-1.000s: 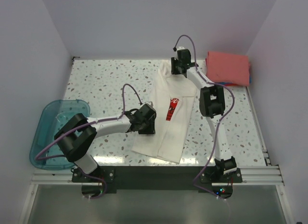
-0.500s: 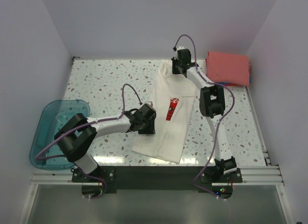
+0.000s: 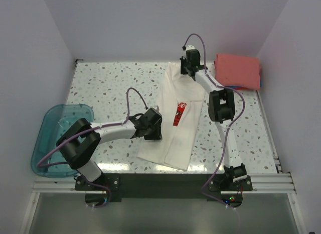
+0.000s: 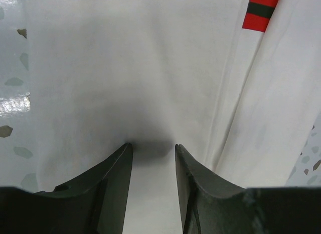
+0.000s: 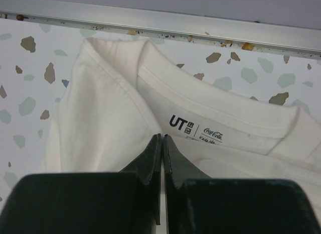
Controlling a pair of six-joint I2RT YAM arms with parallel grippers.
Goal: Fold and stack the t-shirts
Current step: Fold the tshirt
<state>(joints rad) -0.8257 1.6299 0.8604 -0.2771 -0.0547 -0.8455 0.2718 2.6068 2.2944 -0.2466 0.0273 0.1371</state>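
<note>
Scene: Two arms work a cream shirt point(image 3: 176, 118) laid lengthwise down the table point(image 3: 110, 83), collar at the far edge, hem toward the bases.
Right gripper point(image 5: 162, 138): Jaws now clenched tight at the collar, just below the neck label. A second ago they stood parted. They appear to have nipped a fold of the cloth.
Right wrist: Shifted slightly toward the back wall in the overhead view since the jaws closed, which suggests a lift is beginning.
Left gripper point(image 4: 150, 146): Unchanged. Jaws released and parted, tips resting on the shirt's left half near the red print, with only flat cloth between them.
Coral shirt point(image 3: 237, 71): Folded in the far right corner with a blue edge point(image 3: 241, 87) showing beneath it, just beside the right arm and untouched.
Tub point(image 3: 50, 123): At the left edge, well apart from the work.
Meaning for the task: The collar grip looks like the start of a fold, likely drawing the top down over the body while the left arm pins the cloth. The cream shirt has its sides folded in but is not yet fully folded or stacked.
</note>
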